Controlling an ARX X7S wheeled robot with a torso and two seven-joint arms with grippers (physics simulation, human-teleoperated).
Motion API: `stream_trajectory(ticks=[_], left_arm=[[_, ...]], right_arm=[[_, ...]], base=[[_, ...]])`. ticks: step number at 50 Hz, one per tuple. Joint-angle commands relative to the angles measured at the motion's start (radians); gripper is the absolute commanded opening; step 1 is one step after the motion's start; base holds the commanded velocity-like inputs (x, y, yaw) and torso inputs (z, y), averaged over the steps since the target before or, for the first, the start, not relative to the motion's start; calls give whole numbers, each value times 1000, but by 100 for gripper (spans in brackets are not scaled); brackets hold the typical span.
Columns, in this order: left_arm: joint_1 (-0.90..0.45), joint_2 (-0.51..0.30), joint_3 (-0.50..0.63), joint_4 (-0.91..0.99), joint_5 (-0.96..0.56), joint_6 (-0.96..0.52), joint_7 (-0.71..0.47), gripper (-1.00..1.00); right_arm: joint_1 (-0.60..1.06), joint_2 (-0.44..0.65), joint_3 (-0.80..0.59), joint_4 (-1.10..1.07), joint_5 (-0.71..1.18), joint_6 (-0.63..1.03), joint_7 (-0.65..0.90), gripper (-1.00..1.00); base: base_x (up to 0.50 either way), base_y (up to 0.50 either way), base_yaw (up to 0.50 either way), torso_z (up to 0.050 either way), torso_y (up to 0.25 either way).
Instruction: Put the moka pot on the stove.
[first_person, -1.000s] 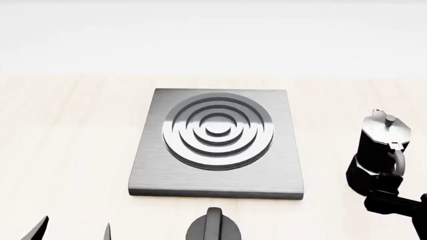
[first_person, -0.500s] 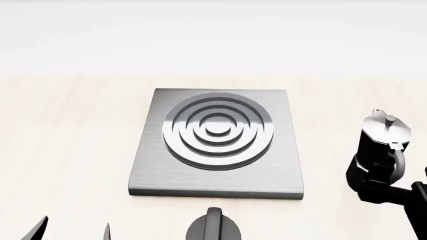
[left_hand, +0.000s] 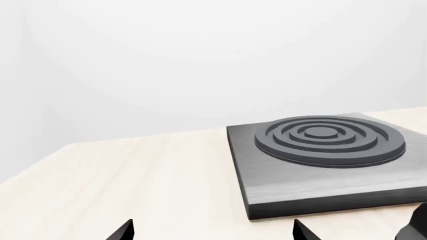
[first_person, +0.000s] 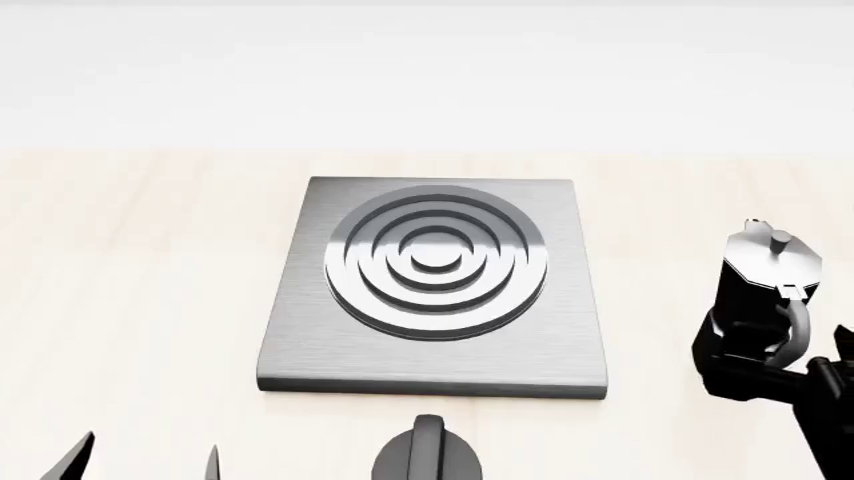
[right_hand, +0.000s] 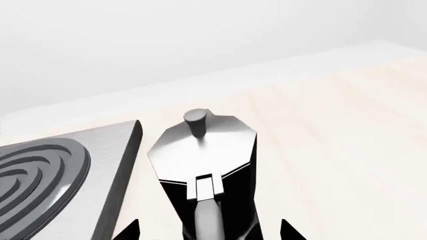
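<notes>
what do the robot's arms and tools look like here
Little of them shows. The right arm is matte black and blocky, with no cables or markings visible. The right tool shows only two dark, pointed fingertips at the wrist picture's edge. The left tool shows the same: two black, tapered tips, grey-edged in the head view.

Pot (right_hand: 203, 170) base cut off in right wrist view; right pincer (first_person: 767, 385) hides pot's foot; left pincer (first_person: 140, 460) only tips visible; dial (first_person: 427, 455) cropped.
</notes>
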Motion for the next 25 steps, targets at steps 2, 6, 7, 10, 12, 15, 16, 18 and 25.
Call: stream_trajectory(ticks=[2,6,7,10,12,15,16,18,25], left_arm=[[-1,2,-1,-11,0,29,-2,100],[-2,0,2,-12,-3,30,-1,100],[-2,0,2,-12,-3,30,-1,100],[-2,-2,4,-12,-4,30,-2,100],[-3,-2,4,-12,-4,31,-4,100],[-3,-3,5,-13,-5,33,-6,100],[-3,-2,5,-13,-5,32,-8,100],[-3,-3,6,-13,-5,34,-9,100],[-4,-6,10,-15,-6,38,-11,100]], right_arm=[[-5,-1,4,9,-4,-21,-11,-100],[-14,0,2,-10,-5,-11,-9,-100],[-17,0,4,-12,-2,-12,-10,-100],[-26,1,6,-21,1,-8,-10,-100],[-34,0,9,-35,5,1,-10,-100],[-37,0,8,-43,7,6,-11,-100],[-37,-2,7,-43,8,4,-12,-100],[-35,-5,3,-35,-4,-16,2,-100],[-5,-45,-44,-164,-65,-162,57,-100]], base=[[0,0,0,0,0],[0,0,0,0,0],[0,0,0,0,0],[0,0,0,0,0],[0,0,0,0,0],[0,0,0,0,0],[0,0,0,0,0],[0,0,0,0,0],[0,0,0,0,0]])
